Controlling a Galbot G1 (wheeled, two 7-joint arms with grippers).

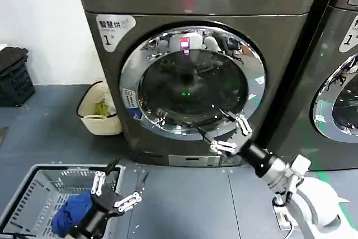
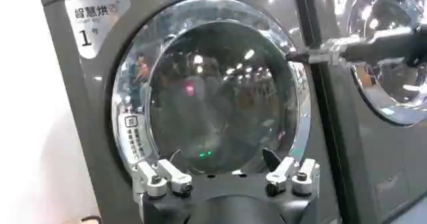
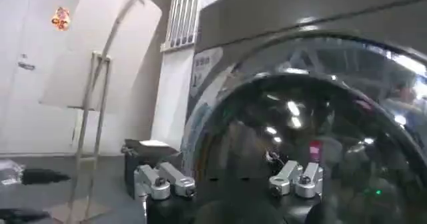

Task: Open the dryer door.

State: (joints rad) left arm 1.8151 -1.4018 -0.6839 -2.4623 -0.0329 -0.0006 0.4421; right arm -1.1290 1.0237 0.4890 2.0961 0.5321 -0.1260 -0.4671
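Note:
The dryer door [image 1: 193,79] is a big round door with a chrome ring around dark glass, and it lies flush with the grey machine front. My right gripper [image 1: 215,122] reaches to the door's lower right rim; its fingers are open, with nothing between them. In the left wrist view the door [image 2: 213,92] faces the camera, and the right gripper [image 2: 293,57] points at the right side of the ring. In the right wrist view the door [image 3: 300,112] is very near. My left gripper [image 1: 128,172] hangs low on the left, well short of the machine, open and empty.
A grey laundry basket [image 1: 33,183] with a blue cloth [image 1: 70,214] sits on the floor under the left arm. A cream bucket [image 1: 100,110] and a black crate [image 1: 14,74] stand left of the machine. A second machine [image 1: 341,99] stands at the right.

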